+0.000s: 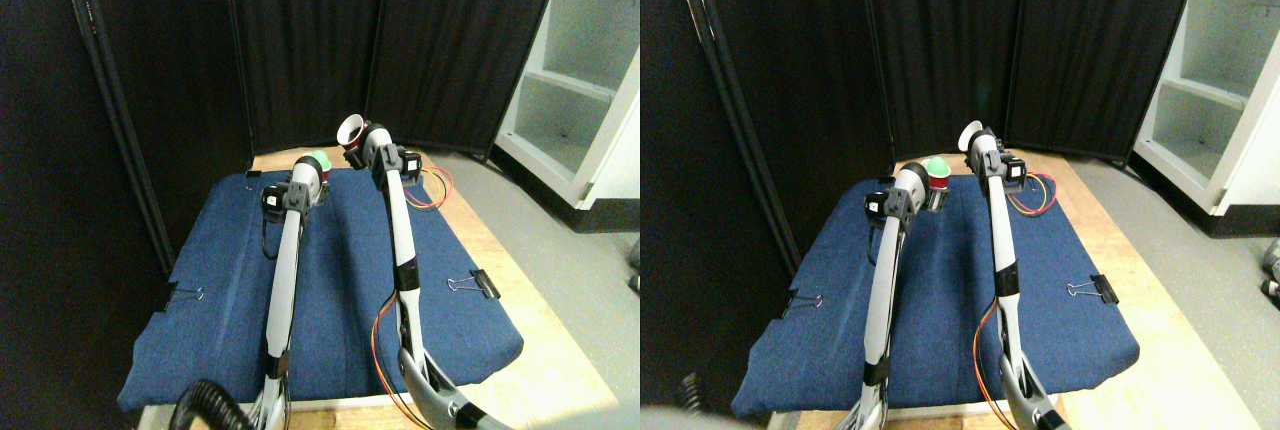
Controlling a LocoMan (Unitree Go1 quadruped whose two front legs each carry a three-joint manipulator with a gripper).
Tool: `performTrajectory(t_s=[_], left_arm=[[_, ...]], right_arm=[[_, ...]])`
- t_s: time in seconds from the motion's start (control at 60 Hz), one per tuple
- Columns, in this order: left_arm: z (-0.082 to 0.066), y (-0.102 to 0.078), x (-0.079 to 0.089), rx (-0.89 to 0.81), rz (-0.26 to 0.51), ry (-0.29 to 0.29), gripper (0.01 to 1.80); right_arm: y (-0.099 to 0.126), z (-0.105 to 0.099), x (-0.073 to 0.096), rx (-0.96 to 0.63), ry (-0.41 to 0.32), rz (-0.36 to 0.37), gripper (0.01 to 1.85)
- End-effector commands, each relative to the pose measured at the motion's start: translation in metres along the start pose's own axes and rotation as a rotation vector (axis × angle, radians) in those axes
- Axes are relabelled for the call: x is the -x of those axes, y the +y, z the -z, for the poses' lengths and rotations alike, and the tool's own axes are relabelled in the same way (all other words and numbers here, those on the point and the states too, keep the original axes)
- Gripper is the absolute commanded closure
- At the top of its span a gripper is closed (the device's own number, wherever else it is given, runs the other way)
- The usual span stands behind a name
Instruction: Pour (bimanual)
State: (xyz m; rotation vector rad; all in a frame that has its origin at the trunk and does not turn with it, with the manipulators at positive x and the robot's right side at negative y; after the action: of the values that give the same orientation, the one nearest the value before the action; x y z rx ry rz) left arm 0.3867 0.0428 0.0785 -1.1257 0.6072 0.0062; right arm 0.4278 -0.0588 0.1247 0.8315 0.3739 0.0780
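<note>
A cup with a white inside (351,131) is up in the air above the far edge of the blue cloth (330,290), tipped with its mouth facing left. My right gripper (366,143) is shut on it. Lower and to the left is a red cup (321,170) with a green ball (319,158) on top. My left gripper (306,182) is right against this cup and hides most of it. I cannot make out whether the left gripper grips the red cup.
The blue cloth is clipped to a wooden table (540,370) with binder clips (478,283). Loose orange and red wires (436,190) lie at the far right of the cloth. Black curtains (300,40) close off the back and left. A white shelf unit (585,90) stands at right.
</note>
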Motion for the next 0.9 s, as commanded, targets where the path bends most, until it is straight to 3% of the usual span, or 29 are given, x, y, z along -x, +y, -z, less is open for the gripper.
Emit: performTrajectory(t_s=[0.017, 0.133, 0.35, 0.683, 0.9], left_arm=[[-0.007, -0.008, 0.004, -0.075, 0.098, -0.032, 1.8], [-0.014, -0.004, 0.003, -0.22, 0.161, -0.082, 1.8], [-0.018, 0.015, -0.007, -0.273, 0.161, -0.145, 1.8], [-0.01, 0.049, -0.025, -0.185, 0.116, -0.279, 1.8], [-0.008, 0.06, -0.031, -0.109, 0.071, -0.316, 1.8]], right_arm=[[-0.001, -0.002, -0.002, 0.023, -0.031, -0.053, 1.85], [-0.007, 0.001, 0.002, 0.002, -0.04, -0.08, 1.85], [-0.025, 0.009, 0.004, -0.078, -0.077, -0.113, 1.85], [-0.058, 0.021, -0.003, -0.139, -0.106, -0.079, 1.84], [-0.067, 0.025, -0.006, -0.139, -0.126, -0.062, 1.85]])
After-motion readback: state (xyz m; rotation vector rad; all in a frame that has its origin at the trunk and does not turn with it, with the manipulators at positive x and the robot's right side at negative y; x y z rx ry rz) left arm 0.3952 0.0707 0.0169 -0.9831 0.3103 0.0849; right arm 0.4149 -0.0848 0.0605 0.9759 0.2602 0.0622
